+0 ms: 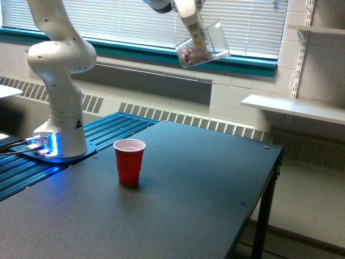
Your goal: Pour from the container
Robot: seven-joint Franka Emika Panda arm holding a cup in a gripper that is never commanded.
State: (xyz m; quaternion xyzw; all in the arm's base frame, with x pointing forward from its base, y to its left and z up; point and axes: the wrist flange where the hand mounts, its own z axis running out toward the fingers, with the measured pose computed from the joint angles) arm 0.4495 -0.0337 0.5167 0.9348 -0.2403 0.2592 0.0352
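The container [204,44], a clear plastic cup with small pinkish-red and white pieces in its bottom, hangs tilted high near the top of the exterior view, in front of the window blinds. My gripper [195,29] is shut on it, one white finger lying across its side. The cup's mouth points up and toward the view's right. Far below and to the left, an opaque red cup [129,162] with a white inside stands upright on the dark table [205,199]. The container is well above and right of the red cup.
The arm's white base [60,102] stands on a blue ridged plate [108,135] at the left. The table's edge [269,178] drops off at the right. A white shelf [294,108] juts from the wall behind, and a radiator runs along the wall.
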